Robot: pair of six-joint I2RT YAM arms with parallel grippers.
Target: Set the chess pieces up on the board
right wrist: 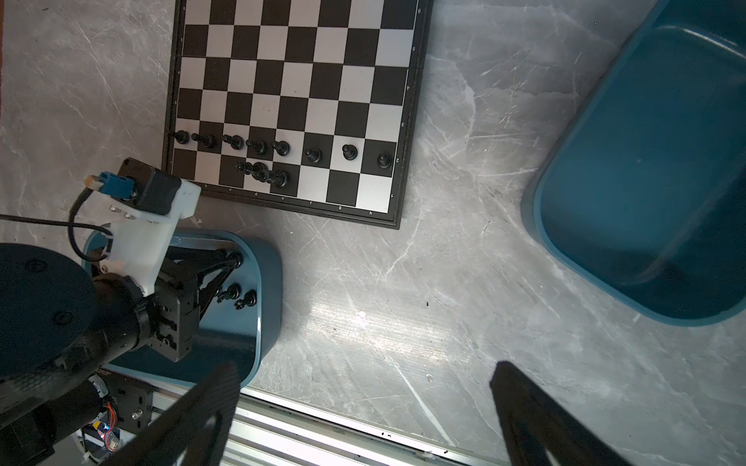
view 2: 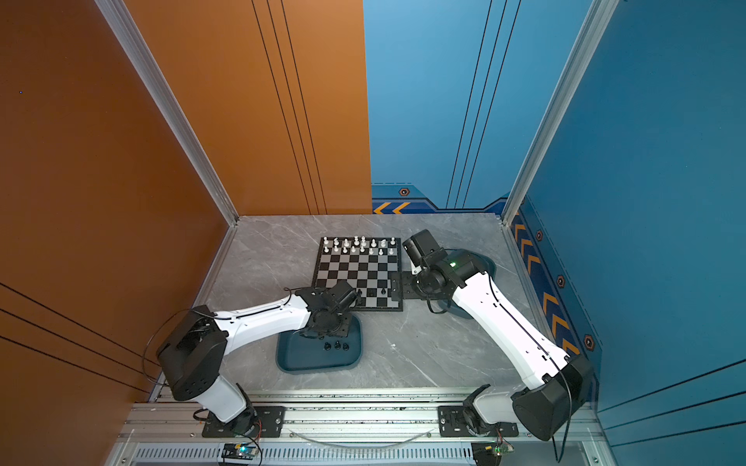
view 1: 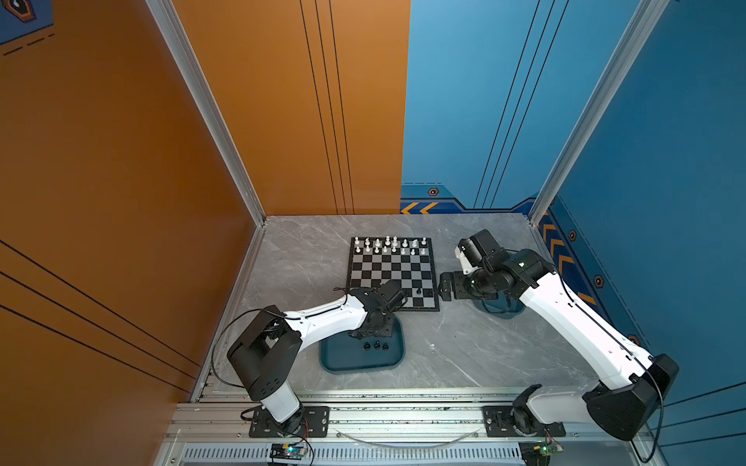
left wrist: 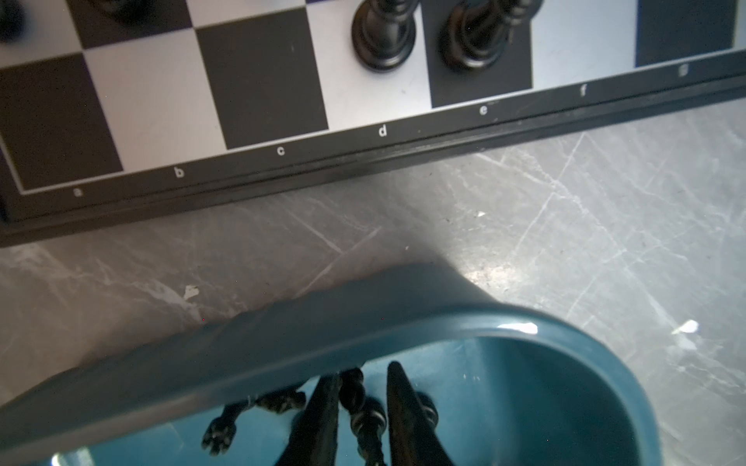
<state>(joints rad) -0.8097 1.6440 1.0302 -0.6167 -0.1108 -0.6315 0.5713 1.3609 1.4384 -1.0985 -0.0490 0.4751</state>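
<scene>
Teal trays (view 1: 343,357) on grey marbled tabletop (view 1: 464,347)

Left hand (left wrist: 363,371) tipped down off an arm (view 1: 323,318) stretched toward two o'clock, fingers (left wrist: 323,411) part open over a black chess piece (left wrist: 365,419). Right hand (right wrist: 365,365) spread wide, level, pointing toward nine o'clock.

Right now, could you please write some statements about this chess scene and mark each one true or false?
The white pieces stand in two rows at the board's far end. True.
The right gripper holds a black pawn. False: it is open and holds nothing.
The left gripper reaches for a black piece inside the teal tray. True.
Black's back row is complete. False: only two back-row pieces stand there, on d and e.
</scene>
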